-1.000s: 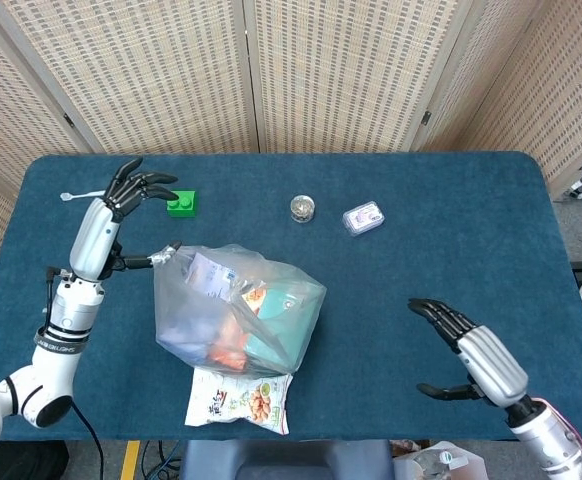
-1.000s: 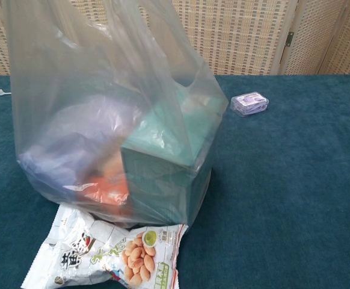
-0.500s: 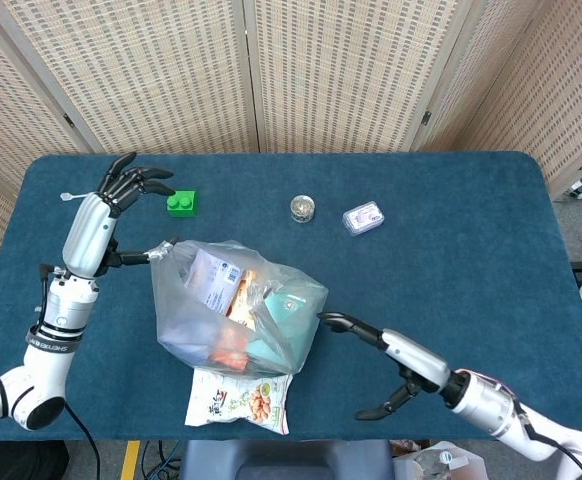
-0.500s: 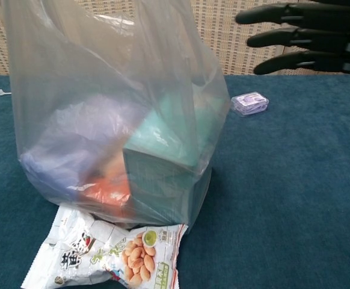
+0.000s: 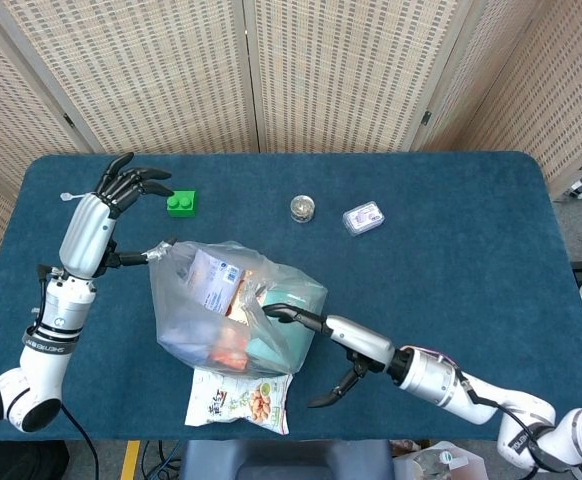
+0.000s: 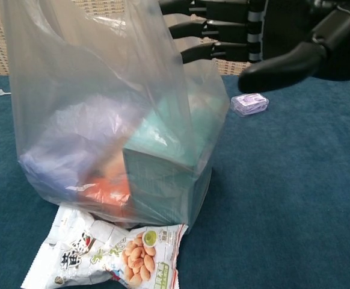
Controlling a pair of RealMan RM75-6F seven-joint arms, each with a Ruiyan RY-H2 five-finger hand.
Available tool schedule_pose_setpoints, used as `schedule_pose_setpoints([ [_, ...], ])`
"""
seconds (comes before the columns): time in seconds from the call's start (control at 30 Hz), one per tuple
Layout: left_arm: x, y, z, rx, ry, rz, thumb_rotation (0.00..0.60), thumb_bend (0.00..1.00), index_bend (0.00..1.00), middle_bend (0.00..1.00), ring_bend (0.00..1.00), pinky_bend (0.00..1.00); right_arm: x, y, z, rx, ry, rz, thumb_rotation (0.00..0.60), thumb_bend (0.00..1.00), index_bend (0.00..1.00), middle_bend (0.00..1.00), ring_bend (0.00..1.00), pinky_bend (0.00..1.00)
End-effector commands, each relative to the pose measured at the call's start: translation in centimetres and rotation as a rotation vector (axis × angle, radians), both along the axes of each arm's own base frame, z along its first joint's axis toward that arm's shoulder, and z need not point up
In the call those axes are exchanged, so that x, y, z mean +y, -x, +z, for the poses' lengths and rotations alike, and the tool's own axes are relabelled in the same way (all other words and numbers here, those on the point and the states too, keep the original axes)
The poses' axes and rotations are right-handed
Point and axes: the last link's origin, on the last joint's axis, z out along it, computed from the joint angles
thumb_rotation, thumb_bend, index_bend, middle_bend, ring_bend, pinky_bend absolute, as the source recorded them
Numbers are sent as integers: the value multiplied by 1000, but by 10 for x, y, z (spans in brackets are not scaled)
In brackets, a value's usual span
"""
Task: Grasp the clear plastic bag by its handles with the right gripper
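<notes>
Right hand [image 5: 336,345] has swung in from the near right edge of the table & now reaches over the top of the clear plastic bag [image 5: 236,310]; fingers [image 6: 208,29] straight & spread, tips just at the bag's upper right edge, thumb hanging apart below, nothing held yet. Left hand [image 5: 106,215] barely shifted: fingers fanned out, only the thumb seems to hold the bag's left handle [image 5: 166,250], keeping it up.

Bag sits near the front-left middle of the dark blue cloth table [image 5: 451,230], mouth open, w/ a teal box, sth orange & a printed packet inside. White snack packet [image 5: 239,400] lies flat, partly under its near edge.

Judgement: film is thin, soft, prob slippery; it'll crumple rather than resist, so a flat push just folds it. Contents give it some weight, the box esp., so load will hang from the handles once lifted. Best hold = the handle loops at the top, fingers hooked through & curled, not the sidewall. Right-side handle not clearly seen in either view; can't tell if fingertips are already inside the loop.

Well apart at the back: green toy brick [image 5: 181,204], small round clear jar [image 5: 302,208], small clear rectangular case [image 5: 363,217]
</notes>
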Motion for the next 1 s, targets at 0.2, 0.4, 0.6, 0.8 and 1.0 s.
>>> schedule_pose_setpoints([
  [0.2, -2, 1, 1, 13, 0, 8, 600, 206, 348, 254, 207, 46, -18, -27, -16, -23, 26, 15, 600, 76, 0, 13, 0, 98],
  [0.4, -2, 0, 3, 22, 0, 11, 600, 206, 348, 254, 207, 46, -25, -40, -28, -30, 29, 27, 600, 76, 0, 17, 0, 98],
  [0.6, -4, -2, 3, 31, -1, 9, 600, 206, 348, 253, 207, 46, -37, -47, -39, 13, 94, 47, 600, 55, 0, 20, 0, 98],
  [0.8, -6, -3, 2, 39, 5, 12, 600, 206, 347, 253, 207, 46, -42, -57, -52, 44, 169, 60, 600, 0, 0, 45, 0, 98],
  [1.0, -6, -6, 3, 45, 3, 9, 600, 206, 346, 253, 207, 46, -39, -61, -68, 82, 106, 66, 600, 0, 0, 45, 0, 98],
])
